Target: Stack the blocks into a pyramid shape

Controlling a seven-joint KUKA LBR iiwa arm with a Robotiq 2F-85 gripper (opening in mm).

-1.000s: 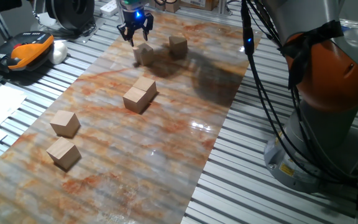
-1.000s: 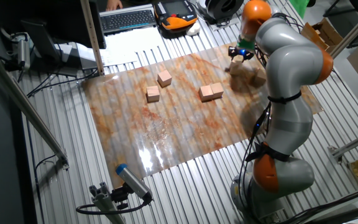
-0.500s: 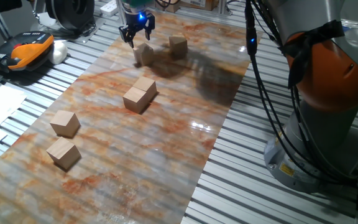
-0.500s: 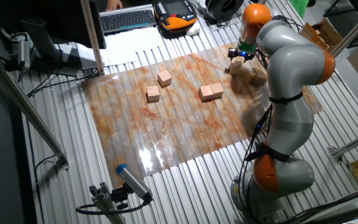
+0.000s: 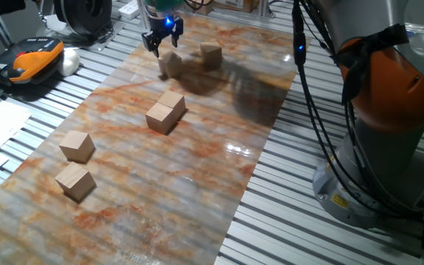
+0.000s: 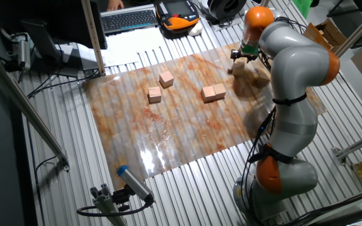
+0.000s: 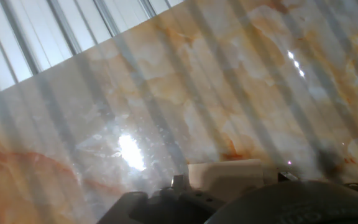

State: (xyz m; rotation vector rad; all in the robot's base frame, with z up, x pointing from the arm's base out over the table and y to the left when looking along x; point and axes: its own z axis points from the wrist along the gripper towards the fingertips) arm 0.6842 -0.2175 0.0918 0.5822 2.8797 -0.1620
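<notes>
Several tan wooden blocks lie on the marbled mat (image 5: pixel 197 158). Two sit pressed side by side at the middle (image 5: pixel 165 112) (image 6: pixel 213 93). Two single blocks lie near the front left (image 5: pixel 76 146) (image 5: pixel 75 181). Two more lie at the far end (image 5: pixel 170 64) (image 5: pixel 210 54). No pyramid shape shows in any view. My gripper (image 5: pixel 161 40) (image 6: pixel 239 55) hangs open just above and behind the far left block, holding nothing. The hand view shows that block's top (image 7: pixel 229 174) at the bottom edge, partly hidden by the hand.
An orange-and-black device (image 5: pixel 32 60) and papers lie on the slatted table left of the mat. The arm's base (image 5: pixel 377 147) and cables stand at the right. A keyboard (image 6: pixel 129 19) sits beyond the mat.
The gripper has sunk slightly over the far left block. No block has moved.
</notes>
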